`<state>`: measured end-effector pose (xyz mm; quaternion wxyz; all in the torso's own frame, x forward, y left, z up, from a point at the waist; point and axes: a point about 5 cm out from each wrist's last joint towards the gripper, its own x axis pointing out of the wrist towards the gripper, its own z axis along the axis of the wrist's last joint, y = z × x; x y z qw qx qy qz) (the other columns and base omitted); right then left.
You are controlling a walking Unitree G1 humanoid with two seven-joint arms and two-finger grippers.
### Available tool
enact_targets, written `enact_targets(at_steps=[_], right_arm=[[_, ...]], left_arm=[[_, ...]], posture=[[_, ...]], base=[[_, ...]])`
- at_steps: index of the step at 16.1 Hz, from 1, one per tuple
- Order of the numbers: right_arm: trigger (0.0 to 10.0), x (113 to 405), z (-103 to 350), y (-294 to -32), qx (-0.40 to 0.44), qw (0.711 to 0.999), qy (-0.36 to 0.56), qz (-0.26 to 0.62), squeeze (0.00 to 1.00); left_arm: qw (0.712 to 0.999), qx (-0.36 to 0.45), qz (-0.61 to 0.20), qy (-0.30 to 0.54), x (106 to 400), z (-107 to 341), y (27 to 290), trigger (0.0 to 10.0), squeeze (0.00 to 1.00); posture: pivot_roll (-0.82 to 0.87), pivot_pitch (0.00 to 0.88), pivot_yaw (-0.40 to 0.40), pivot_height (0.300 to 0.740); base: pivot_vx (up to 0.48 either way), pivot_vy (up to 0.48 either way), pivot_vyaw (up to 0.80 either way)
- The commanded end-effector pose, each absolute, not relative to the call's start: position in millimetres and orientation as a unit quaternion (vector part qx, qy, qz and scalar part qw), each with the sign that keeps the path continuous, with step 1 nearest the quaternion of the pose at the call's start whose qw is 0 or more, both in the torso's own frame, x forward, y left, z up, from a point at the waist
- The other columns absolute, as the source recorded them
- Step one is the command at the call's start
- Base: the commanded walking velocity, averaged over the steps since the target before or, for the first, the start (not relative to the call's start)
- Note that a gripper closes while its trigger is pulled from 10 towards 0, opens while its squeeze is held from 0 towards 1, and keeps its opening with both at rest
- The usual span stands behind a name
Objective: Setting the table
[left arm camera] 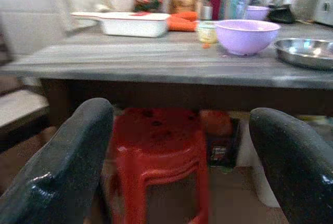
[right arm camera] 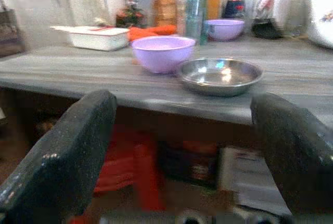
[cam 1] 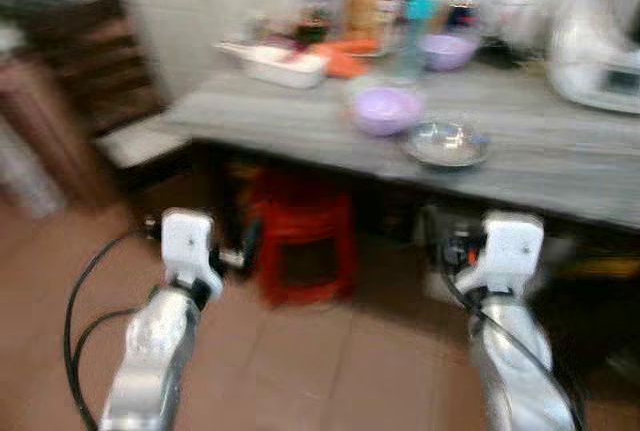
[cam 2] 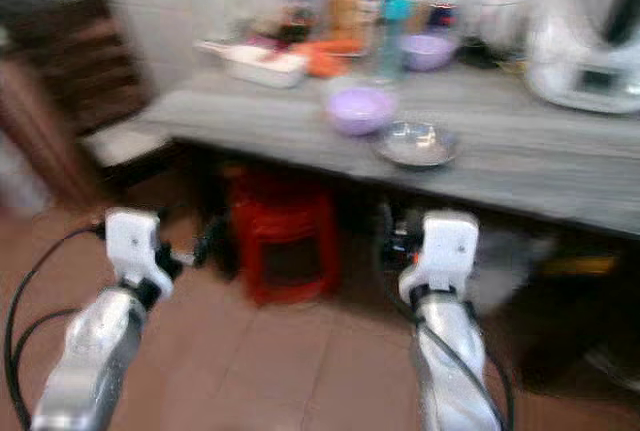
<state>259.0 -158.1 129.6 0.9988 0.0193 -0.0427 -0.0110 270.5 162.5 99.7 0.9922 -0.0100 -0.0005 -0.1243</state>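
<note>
Both arms forward at waist height, just above table level. Left gripper (left arm camera: pixel 179 167) spread wide, nothing in it; right gripper (right arm camera: pixel 182 156) same, wide and empty. Head views are blurred, so robot looks to be on approach, not yet at reach.

Red stool (cam 1: pixel 300 241) sits under the table (cam 1: pixel 560 166) edge, 12 o'clock from the left gripper. On the tabletop, steel bowl (right arm camera: pixel 219 75) is nearest the edge, roughly 12 o'clock of the right gripper; lilac bowl (right arm camera: pixel 163 52) just beside it at its 10 o'clock. Further back: white tray (cam 1: pixel 283 64), orange items, teal-capped bottle (right arm camera: pixel 196 5), second lilac bowl (right arm camera: pixel 225 28), jars. White appliance (cam 1: pixel 600 46) at far 2 o'clock.

Judgement: close in square to the edge, stop before raising arms, keep the right gripper above the tabletop, then take the steel bowl by its rim; low rim, likely to slide
</note>
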Motion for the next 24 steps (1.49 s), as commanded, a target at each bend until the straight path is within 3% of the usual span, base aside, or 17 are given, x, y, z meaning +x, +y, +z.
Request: enact_targets(at_steps=[1,15,24], right_arm=[[10.0,258,127,-161,0.034,0.999,-0.034,-0.014,0.0],[10.0,260,115,-153,0.045,0.999,0.0,0.029,0.0],[10.0,259,114,-156,0.059,0.998,0.006,0.017,0.0]], left_arm=[[0.99,-0.006,-0.137,-0.015,275,107,159,10.0,0.0],[0.985,-0.029,-0.168,-0.022,279,108,144,10.0,0.0],[0.982,-0.034,-0.183,-0.024,280,110,138,10.0,0.0]], posture=[[0.0,0.0,0.022,0.74],[0.0,0.0,0.03,0.74],[-0.01,0.0,0.033,0.74]], base=[[0.0,0.0,0.0],[0.0,0.0,0.0],[0.0,-0.261,-0.12]])
